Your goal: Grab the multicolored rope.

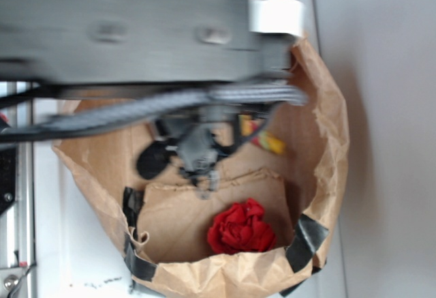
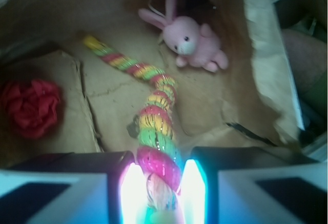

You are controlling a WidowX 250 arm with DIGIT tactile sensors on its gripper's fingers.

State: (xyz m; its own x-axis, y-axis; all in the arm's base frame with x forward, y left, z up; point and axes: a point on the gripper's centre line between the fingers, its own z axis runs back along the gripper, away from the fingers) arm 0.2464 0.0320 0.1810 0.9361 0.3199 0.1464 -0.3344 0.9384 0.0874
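Because the multicolored rope [image 2: 154, 116] runs lengthwise straight ahead from the gripper [image 2: 159, 188], bending away to one side at its far half, its near pink end already sits between the glowing fingers [image 2: 132, 190], which appear clamped on it inside the paper bag [image 2: 266, 75].

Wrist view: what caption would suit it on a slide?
Gripper closed around one end of the rope, with a bunny and flower lying nearby in the paper bag.

Multicolored rope [image 2: 154, 116], twisted red-yellow-green-pink cord, curved on brown paper
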